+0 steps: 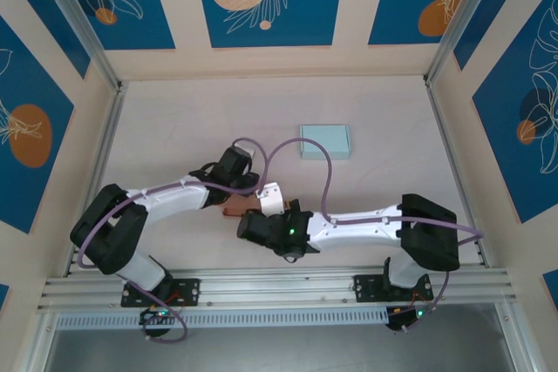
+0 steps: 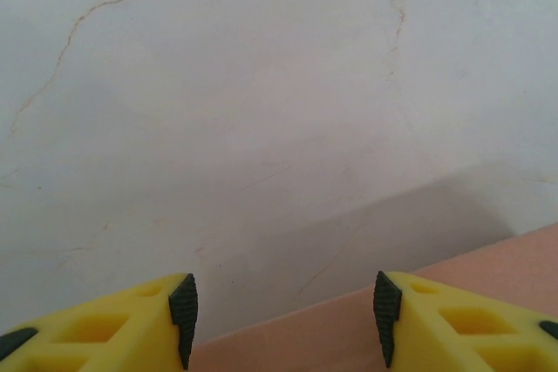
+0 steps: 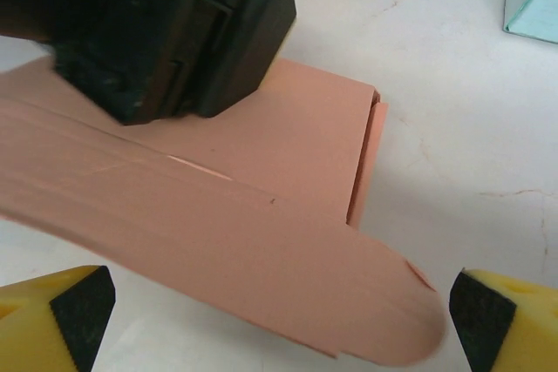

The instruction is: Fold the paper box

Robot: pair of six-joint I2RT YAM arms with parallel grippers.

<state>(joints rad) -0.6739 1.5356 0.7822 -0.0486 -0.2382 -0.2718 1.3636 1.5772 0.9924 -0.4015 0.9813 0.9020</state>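
The pink paper box (image 1: 234,207) lies on the table between the two wrists. In the right wrist view its flat body (image 3: 296,128) has a long flap with a rounded end (image 3: 261,276) sticking out toward the camera. My right gripper (image 3: 281,320) is open wide, a finger on either side of that flap without touching it. The black body of the left gripper (image 3: 166,32) sits over the box's far part. My left gripper (image 2: 283,320) has its jaws apart above the box's pink surface (image 2: 331,337), which runs on past the right finger (image 2: 386,307).
A light blue box (image 1: 325,141) rests on the table beyond the arms, its corner showing at the top right of the right wrist view (image 3: 536,6). Bare marbled table (image 2: 261,84) stretches ahead of the left gripper. Walls enclose the table on three sides.
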